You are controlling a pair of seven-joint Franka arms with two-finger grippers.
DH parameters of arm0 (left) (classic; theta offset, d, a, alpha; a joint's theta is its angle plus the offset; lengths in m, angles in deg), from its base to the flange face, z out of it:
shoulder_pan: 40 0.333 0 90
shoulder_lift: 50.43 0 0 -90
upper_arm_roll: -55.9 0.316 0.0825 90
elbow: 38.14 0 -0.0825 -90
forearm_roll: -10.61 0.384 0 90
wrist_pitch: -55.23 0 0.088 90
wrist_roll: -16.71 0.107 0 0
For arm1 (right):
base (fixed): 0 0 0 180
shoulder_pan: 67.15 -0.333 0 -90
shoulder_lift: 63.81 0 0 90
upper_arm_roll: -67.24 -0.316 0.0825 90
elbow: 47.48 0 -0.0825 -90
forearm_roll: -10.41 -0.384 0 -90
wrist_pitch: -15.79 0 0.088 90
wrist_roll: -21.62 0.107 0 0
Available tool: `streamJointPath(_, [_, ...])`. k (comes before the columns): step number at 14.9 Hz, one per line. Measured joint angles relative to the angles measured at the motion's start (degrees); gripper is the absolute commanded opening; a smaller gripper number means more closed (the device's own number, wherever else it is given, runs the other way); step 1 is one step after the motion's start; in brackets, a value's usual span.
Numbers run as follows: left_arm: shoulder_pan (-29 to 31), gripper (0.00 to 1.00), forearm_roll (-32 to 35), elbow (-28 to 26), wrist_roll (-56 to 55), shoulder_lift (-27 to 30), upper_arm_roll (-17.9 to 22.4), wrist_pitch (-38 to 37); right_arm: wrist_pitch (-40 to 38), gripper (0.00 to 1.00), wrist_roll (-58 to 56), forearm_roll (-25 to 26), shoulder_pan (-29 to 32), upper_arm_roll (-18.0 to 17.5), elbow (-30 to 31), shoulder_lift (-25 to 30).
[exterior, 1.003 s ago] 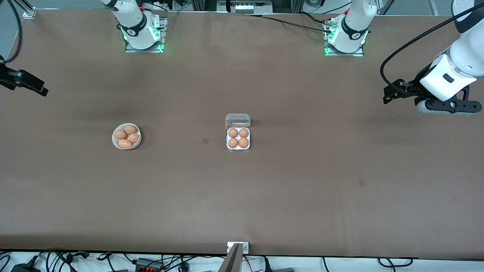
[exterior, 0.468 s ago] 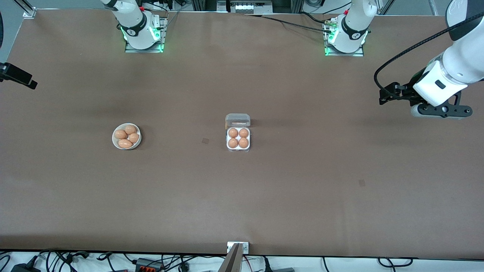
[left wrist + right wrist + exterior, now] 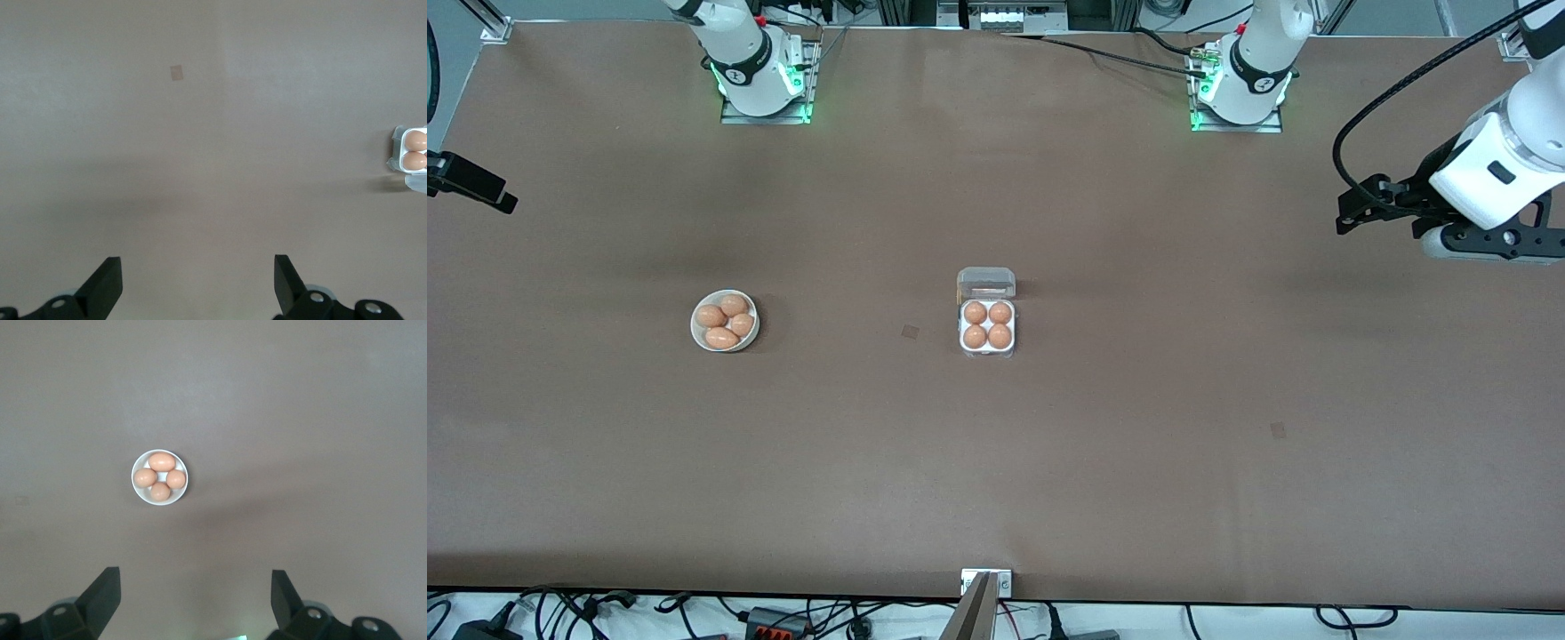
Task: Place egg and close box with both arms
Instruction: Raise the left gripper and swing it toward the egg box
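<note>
Centrally on the table (image 3: 1138, 444): box (image 3: 987, 329), lid hinged open, four eggs (image 3: 987, 324) filling its cells. At nine o'clock of it, well apart, white bowl (image 3: 725, 321) with four more. Left gripper (image 3: 198, 283) spread wide, empty, high over the left arm's end. Right gripper (image 3: 195, 599) likewise spread, empty, over the right arm's end.

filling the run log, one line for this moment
box: lid open, four eggs | bowl: four eggs | left gripper: open, empty | right gripper: open, empty
</note>
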Motion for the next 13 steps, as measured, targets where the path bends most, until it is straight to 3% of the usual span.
streamJointPath(2, [0.09, 1.0, 0.0, 0.04, 0.0, -0.12, 0.07, 0.0, 1.22, 1.0, -0.07, 0.0, -0.22, -0.28, 0.0, -0.06])
streamJointPath(3, [0.11, 0.86, 0.01, 0.04, 0.0, -0.18, 0.09, 0.0, 1.62, 1.0, -0.55, 0.0, -0.53, -0.42, -0.03, -0.07])
streamJointPath(4, [0.13, 0.53, 0.02, 0.04, 0.0, -0.21, 0.16, 0.0, 1.82, 1.0, -1.21, 0.0, -0.93, -0.59, -0.11, -0.07])
streamJointPath(5, [0.15, 0.28, 0.02, 0.04, 0.06, -0.21, 0.29, 0.0, 1.88, 1.0, -1.51, 0.0, -1.39, -0.7, -0.24, -0.07])
streamJointPath(6, [0.17, 0.13, 0.02, 0.04, 0.52, -0.21, 0.39, -0.01, 1.97, 1.0, -1.58, 0.0, -1.85, -0.77, -0.35, -0.06])
streamJointPath(8, [0.22, 0.01, 0.02, 0.04, 1.9, -0.25, 0.43, -0.1, 2.75, 1.0, -1.58, -0.01, -2.61, -0.84, -0.5, -0.06])
streamJointPath(13, [-0.07, 0.01, 0.02, 0.03, 2.9, -0.39, 0.23, -1.63, 4.24, 1.0, -1.57, -0.19, -3.18, -0.83, -0.51, -0.08])
